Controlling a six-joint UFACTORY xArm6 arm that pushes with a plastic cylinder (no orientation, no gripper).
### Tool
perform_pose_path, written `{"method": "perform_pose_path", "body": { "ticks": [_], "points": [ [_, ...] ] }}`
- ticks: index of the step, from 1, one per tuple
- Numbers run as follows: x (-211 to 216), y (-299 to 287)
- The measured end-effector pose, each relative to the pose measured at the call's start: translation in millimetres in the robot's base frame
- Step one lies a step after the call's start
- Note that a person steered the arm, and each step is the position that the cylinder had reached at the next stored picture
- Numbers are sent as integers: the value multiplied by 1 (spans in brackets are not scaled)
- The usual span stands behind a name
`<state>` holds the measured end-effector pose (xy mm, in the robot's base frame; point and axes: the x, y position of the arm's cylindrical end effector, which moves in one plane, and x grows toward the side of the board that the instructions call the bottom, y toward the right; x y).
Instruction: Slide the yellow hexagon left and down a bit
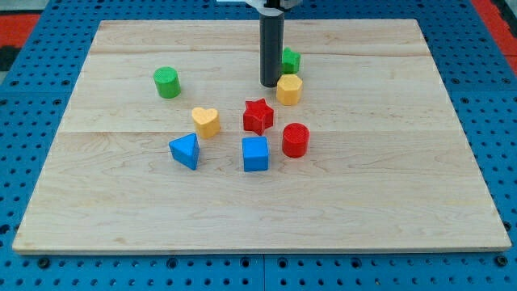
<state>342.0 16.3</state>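
Observation:
The yellow hexagon point(289, 89) sits on the wooden board above and right of the middle. My tip point(270, 84) rests on the board just left of the yellow hexagon, close to it or touching it. The rod hides the left part of the green star point(291, 60), which stands right behind the hexagon. The red star point(258, 115) lies below and left of the hexagon.
A yellow heart point(206, 121) lies left of the red star. A blue triangle point(185, 150), a blue cube point(255, 153) and a red cylinder point(296, 140) form a row below. A green cylinder point(167, 82) stands at the left.

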Motion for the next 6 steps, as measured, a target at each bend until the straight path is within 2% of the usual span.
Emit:
{"method": "perform_pose_path", "body": {
  "ticks": [4,6],
  "points": [
    [0,0],
    [17,0]
  ]
}}
